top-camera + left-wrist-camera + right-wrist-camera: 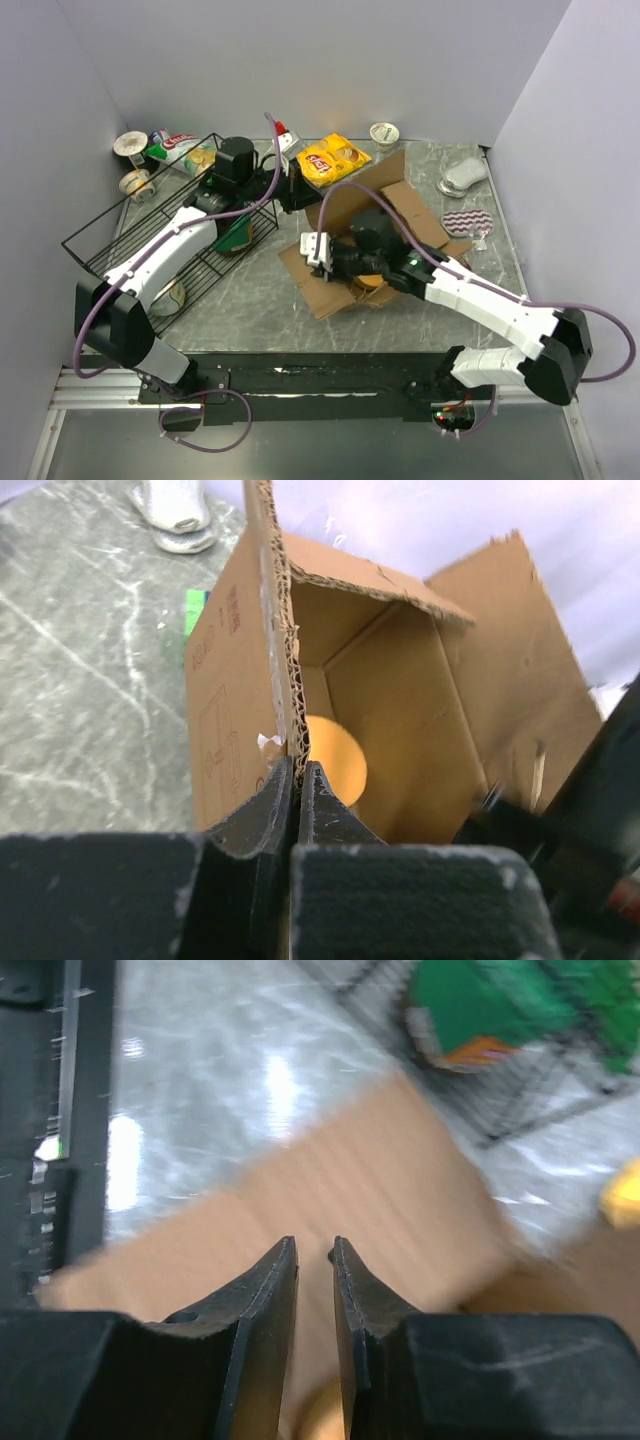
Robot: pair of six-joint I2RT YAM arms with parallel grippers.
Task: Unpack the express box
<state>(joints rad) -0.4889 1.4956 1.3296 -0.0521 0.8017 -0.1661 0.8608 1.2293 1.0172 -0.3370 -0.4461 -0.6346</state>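
Observation:
The express box [350, 205] is a brown cardboard carton in the middle of the table, flaps open. My left gripper [300, 190] reaches over the wire basket and is shut on the corrugated edge of one upright flap; in the left wrist view the jaws [297, 770] pinch that edge. The box's inside [400, 700] shows a round yellow object [335, 760] at the bottom. My right gripper [325, 255] hovers over the box's near-left flap [330, 1190]. Its jaws [314, 1245] stand narrowly apart with nothing between them.
A black wire basket [110, 235] on the left holds a green packet [238, 235] and a round tin [168, 297]. A yellow chips bag [333, 158], a cup [385, 133], a white object [463, 175] and a zigzag pouch [467, 219] lie behind and right of the box.

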